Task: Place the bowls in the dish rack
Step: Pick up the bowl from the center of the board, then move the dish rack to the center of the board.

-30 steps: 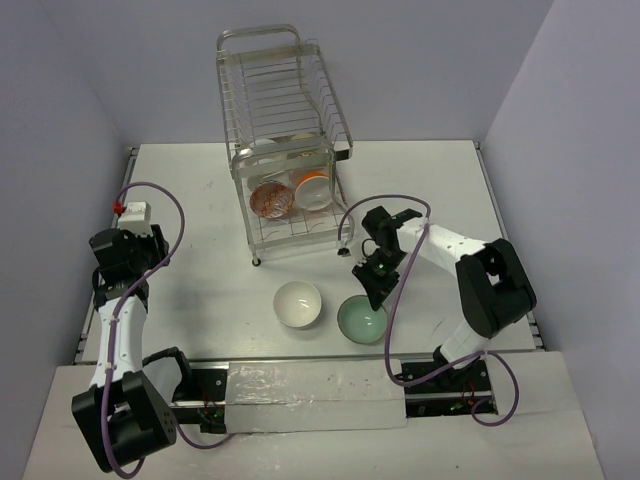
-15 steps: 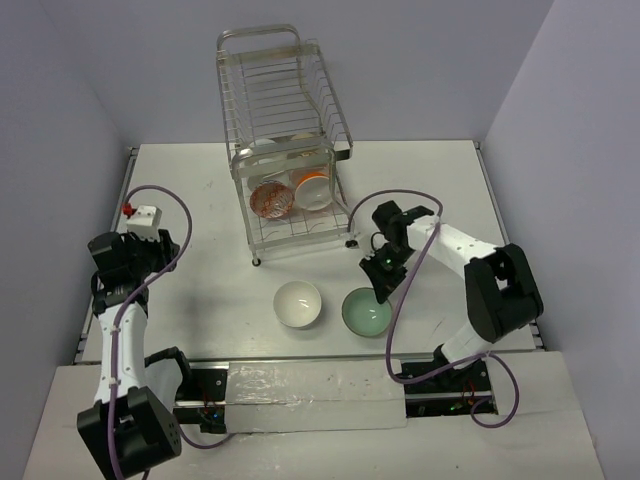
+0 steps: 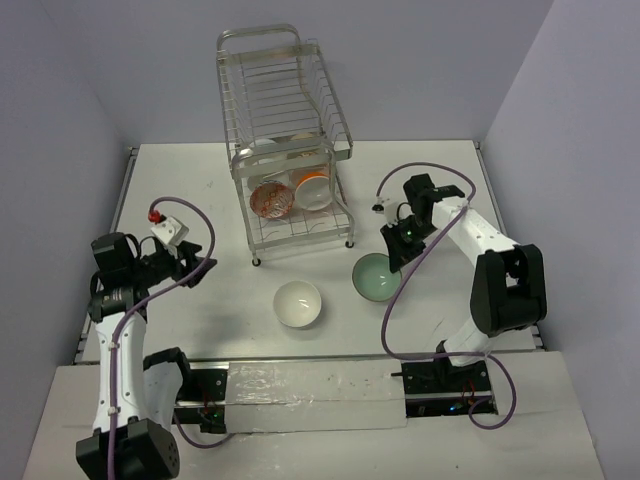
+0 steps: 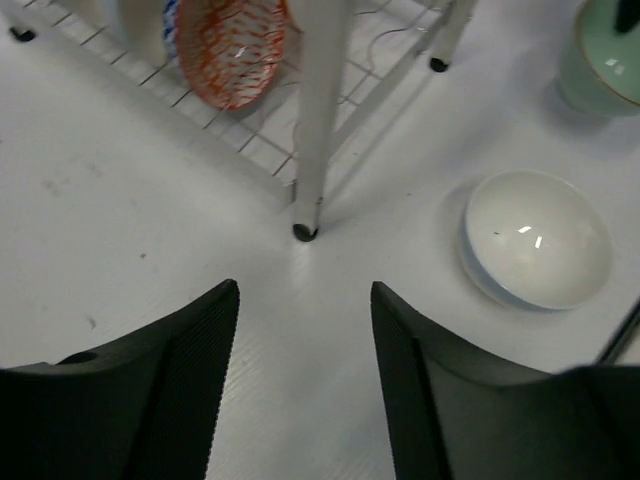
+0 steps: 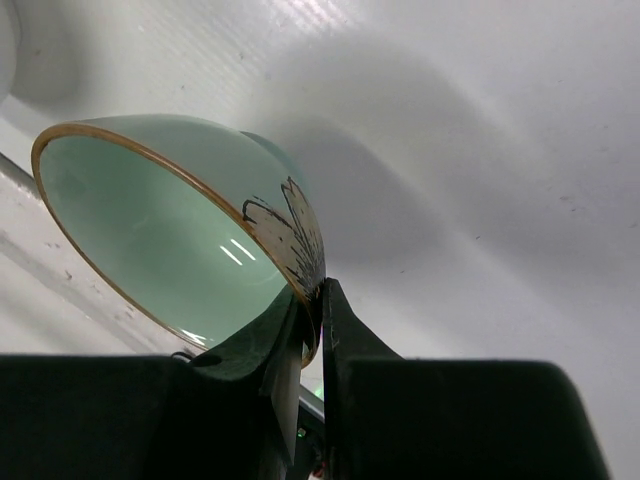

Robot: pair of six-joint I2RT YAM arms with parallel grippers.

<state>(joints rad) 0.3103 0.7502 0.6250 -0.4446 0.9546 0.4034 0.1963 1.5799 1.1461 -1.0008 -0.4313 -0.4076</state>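
My right gripper [image 3: 394,259] [image 5: 318,298] is shut on the rim of the pale mint green bowl [image 3: 373,277] [image 5: 165,225], which hangs tilted just above the table, right of the dish rack [image 3: 285,120]. The bowl's flower mark sits beside the pinching fingers. A white bowl [image 3: 298,304] [image 4: 538,250] rests upright on the table in front of the rack. In the rack's lower tier stand an orange-red patterned bowl [image 3: 270,199] [image 4: 232,45] and other white bowls [image 3: 312,190]. My left gripper [image 3: 193,264] [image 4: 305,290] is open over bare table, pointing at the rack's front leg [image 4: 318,120].
The rack's upper tier [image 3: 275,95] holds nothing I can see. A strip of silver tape [image 3: 310,385] runs along the near table edge between the arm bases. Purple cables loop off both arms. Walls close in the back and both sides.
My right gripper has carried the green bowl up and back to the right, away from the white bowl. My left arm has swung right toward the rack, its jaws slightly wider.
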